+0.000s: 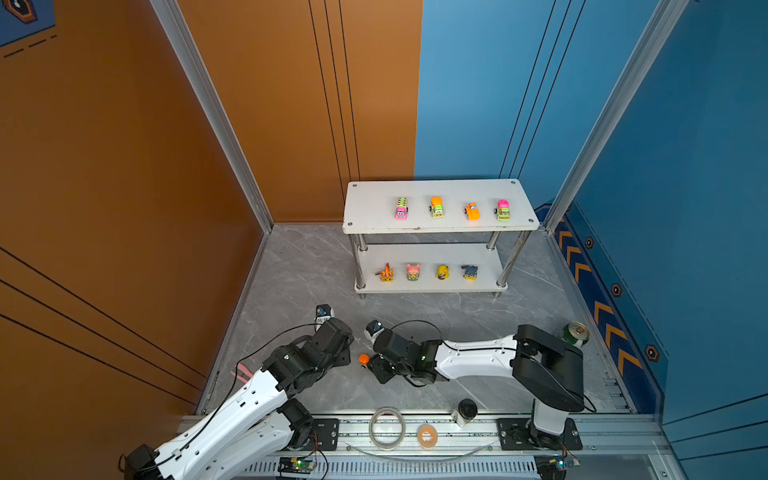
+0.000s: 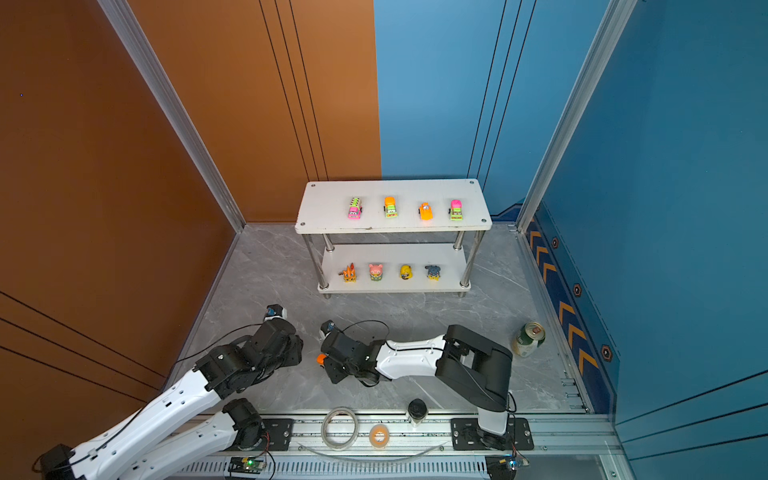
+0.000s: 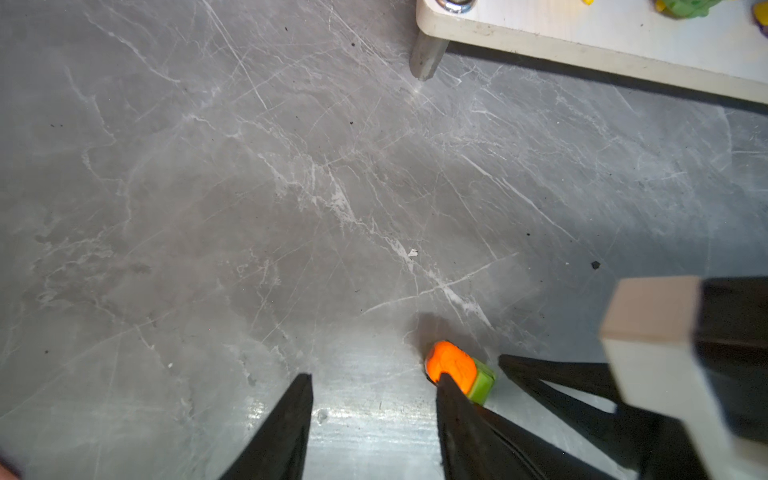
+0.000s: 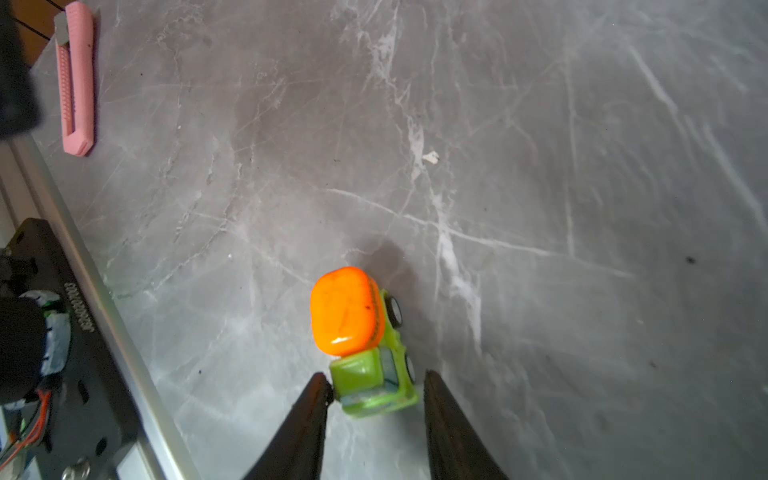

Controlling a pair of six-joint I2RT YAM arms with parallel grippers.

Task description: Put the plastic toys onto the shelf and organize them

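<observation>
Table edges: I see the grey table (image 1: 299,270) meet the orange wall on the left and the blue wall on the right. A metal rail (image 1: 469,432) closes the near side.
Open room: There is bare table between the shelf's front and both grippers, and more to the left of the shelf.
Shelf: The shelf (image 1: 440,226) stands at the far side, right of centre, with its back to the wall.
Top board: Four cars stand in a row: pink car (image 1: 401,208), orange-top car (image 1: 436,206), orange car (image 1: 472,211) and pink-top car (image 1: 503,210). The left end is bare.
Lower board: Four figurines stand along the front: orange figurine (image 1: 386,273), pink figurine (image 1: 413,272), yellow figurine (image 1: 442,272) and blue-grey figurine (image 1: 470,272).
Obstacles: A can (image 1: 574,334) sits at the right, beside my right arm's elbow. A pink cutter (image 4: 75,79) lies near left. Two tape rolls (image 1: 387,428) lie on the rail.
Loose car: The loose car (image 4: 357,328) sits on the table, near and between the grippers, well apart from the shelf.
Right gripper: The right gripper (image 4: 376,374) is low over the table with its jaws partly apart around the green cab. One finger touches the cab and the other is just beside it, so I see no clamp.
Left gripper: The left gripper (image 3: 374,378) has its jaws partly apart with nothing between them. One fingertip lines up with the loose car in my left wrist view, but is well above it and does not touch.
</observation>
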